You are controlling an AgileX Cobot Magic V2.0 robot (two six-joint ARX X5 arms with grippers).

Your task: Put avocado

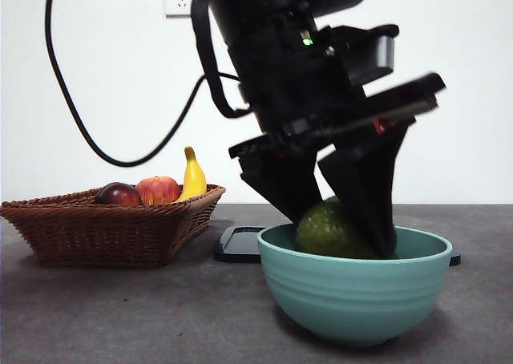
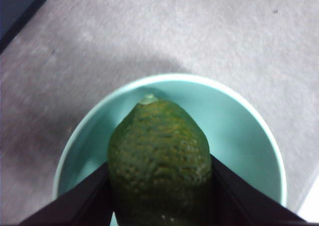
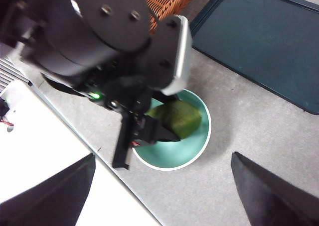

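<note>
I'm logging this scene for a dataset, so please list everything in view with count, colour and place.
avocado: one, dark green, bumpy, inside the bowl, between the left gripper's jaws.
bowl: one, pale teal, on the table in front.
basket: one, brown wicker, on the table beside the bowl.
dark red-purple fruit: one, in the basket.
apple: one, red, in the basket.
banana: one, yellow, in the basket.
tray: one, dark, flat, behind the bowl.
table: one, grey.
left gripper: black, reaching into the bowl, shut on the avocado.
right gripper: black, open, above the table and away from the bowl.
</note>
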